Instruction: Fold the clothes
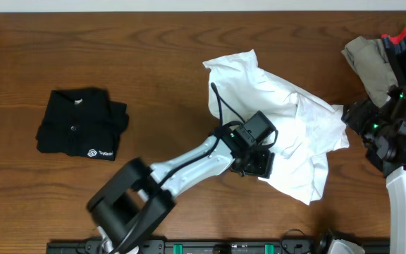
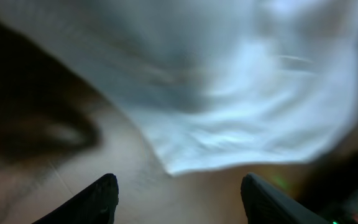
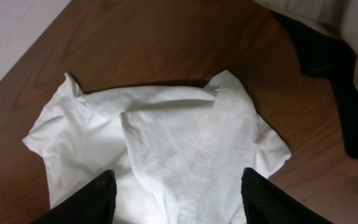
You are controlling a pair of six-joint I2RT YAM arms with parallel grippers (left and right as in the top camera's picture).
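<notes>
The clothes here are chiefly a white T-shirt (image 1: 287, 116), lying crumpled on the table right of centre. My left gripper (image 1: 259, 164) hovers at the shirt's near-left edge. In the blurred left wrist view its jaws (image 2: 179, 199) stand open over bare wood, with the shirt's hem (image 2: 229, 118) just ahead of them. My right gripper (image 1: 351, 118) is at the shirt's right edge. Seen from the right wrist, it (image 3: 178, 199) is open above the rumpled white cloth (image 3: 166, 143), with nothing pinched between its fingers.
A folded black garment (image 1: 82, 121) with a small white logo lies at the left. A heap of khaki, black and red clothes (image 1: 383, 49) sits in the back right corner, right behind the right arm. Dark cloth (image 3: 328, 68) from it shows in the right wrist view.
</notes>
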